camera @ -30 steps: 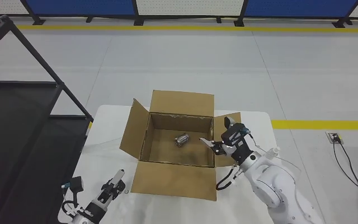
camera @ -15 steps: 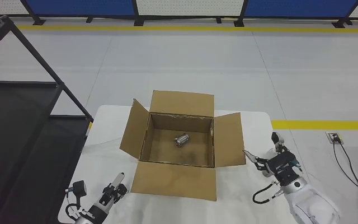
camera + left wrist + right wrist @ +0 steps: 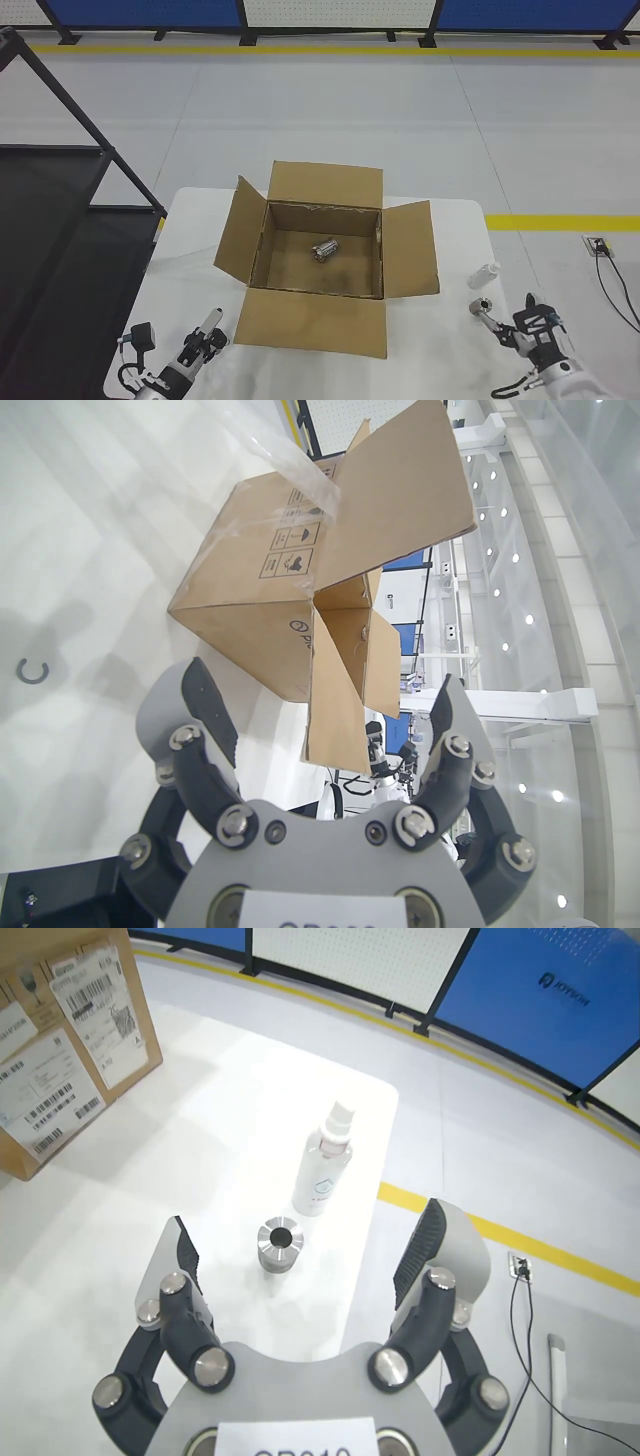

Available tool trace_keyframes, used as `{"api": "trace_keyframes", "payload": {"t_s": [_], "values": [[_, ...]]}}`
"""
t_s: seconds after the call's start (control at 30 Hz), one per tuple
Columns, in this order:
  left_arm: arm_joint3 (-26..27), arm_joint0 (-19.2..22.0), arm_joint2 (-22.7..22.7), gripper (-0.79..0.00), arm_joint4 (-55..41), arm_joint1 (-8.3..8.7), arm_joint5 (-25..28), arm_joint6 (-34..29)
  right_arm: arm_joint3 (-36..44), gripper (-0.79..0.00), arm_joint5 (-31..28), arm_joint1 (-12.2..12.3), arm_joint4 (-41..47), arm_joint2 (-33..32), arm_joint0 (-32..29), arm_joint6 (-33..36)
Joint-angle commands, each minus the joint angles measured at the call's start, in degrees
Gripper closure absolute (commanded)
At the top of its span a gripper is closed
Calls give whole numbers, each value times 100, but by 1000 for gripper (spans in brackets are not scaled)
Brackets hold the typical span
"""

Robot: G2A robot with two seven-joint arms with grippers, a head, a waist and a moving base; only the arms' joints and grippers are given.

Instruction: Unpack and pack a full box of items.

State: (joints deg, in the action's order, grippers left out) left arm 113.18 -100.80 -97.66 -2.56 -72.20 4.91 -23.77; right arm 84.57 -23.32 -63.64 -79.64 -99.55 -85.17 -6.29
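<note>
Over white surface (image 3: 440, 330), holds right tool (image 3: 306, 1214) spread, empty, behind steel cylinder (image 3: 280, 1248) stood beside spray bottle (image 3: 322, 1168), seemingly unpacked clear of box (image 3: 315, 320); left tool (image 3: 325, 677) spread, empty, with metal piece (image 3: 325, 248) lying inside box.

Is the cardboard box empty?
No, a small metal part lies on the bottom of the open cardboard box.

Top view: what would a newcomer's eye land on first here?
The open cardboard box in the middle of the table, flaps spread, with one small metal part lying inside. Next, the white spray bottle and metal cylinder near the table's right edge, just ahead of the open right gripper.
</note>
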Motion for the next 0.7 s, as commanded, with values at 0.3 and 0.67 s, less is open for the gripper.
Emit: {"api": "trace_keyframes", "payload": {"t_s": [0.3, 0.67], "values": [[0, 0, 0, -785, 0, 0, 0, 0, -1548, -693, -850, 32, 246, 313, 977, -41], [0, 0, 0, -785, 0, 0, 0, 0, -2113, -194, -1101, 54, 230, 536, 1392, -112]]}}
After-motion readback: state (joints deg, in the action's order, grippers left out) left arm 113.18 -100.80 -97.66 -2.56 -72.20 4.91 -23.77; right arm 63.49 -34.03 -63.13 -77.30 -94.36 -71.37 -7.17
